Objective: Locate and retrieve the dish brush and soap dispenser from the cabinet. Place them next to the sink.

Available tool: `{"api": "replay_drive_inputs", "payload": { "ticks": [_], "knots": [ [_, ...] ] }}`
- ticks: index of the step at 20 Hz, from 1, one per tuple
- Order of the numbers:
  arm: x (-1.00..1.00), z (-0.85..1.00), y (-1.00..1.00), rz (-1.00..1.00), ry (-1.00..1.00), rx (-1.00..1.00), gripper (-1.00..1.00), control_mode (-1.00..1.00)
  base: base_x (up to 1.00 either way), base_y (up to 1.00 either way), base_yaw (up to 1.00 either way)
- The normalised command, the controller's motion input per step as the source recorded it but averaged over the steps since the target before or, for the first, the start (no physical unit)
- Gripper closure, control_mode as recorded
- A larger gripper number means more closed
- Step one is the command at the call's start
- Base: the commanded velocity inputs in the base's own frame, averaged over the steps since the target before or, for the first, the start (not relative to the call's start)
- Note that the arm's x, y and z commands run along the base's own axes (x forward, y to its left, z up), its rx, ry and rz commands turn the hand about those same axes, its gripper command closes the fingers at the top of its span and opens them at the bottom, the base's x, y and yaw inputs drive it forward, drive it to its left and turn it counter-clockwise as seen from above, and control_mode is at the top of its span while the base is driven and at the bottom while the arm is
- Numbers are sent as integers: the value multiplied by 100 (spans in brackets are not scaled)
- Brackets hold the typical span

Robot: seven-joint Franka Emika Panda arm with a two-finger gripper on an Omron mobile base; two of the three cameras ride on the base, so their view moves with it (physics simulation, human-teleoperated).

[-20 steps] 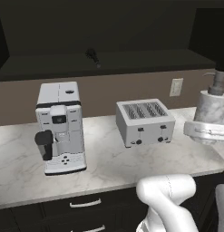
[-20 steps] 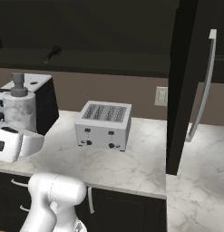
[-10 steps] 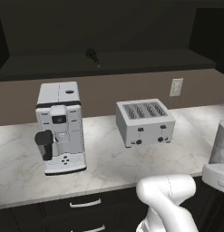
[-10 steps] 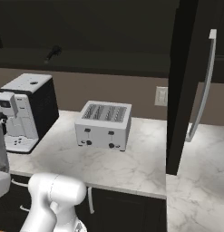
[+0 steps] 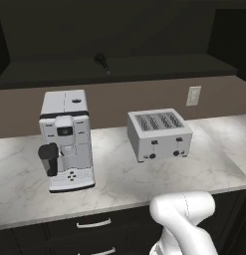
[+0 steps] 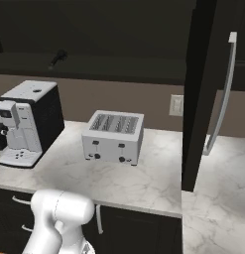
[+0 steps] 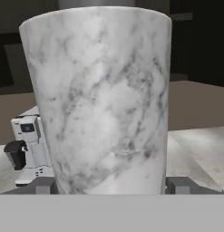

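Black dish brush (image 5: pixel 101 63) lies on the dark cabinet (image 5: pixel 119 68) shelf in the left base view and in the right, while the hand view has the claw (image 7: pixel 109 186) spread wide around the marbled soap dispenser (image 7: pixel 102 99), coffee machine (image 7: pixel 29 149) beyond it.

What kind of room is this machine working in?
A home kitchen, by the look of it: a coffee machine and a toaster stand on a white marble counter, with dark drawers below and a dark shelf above.
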Motion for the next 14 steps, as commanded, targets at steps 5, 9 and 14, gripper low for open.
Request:
{"api": "replay_drive_inputs", "payload": {
  "ticks": [5, 9, 14],
  "knots": [
    [-20, -12, 1, 1, -15, -5, 100, -100, 0, 0, 0],
    [0, 0, 0, 0, 0, 0, 100, -100, 0, 0, 0],
    [0, 0, 0, 0, 0, 0, 100, -100, 0, 0, 0]
  ]
}}
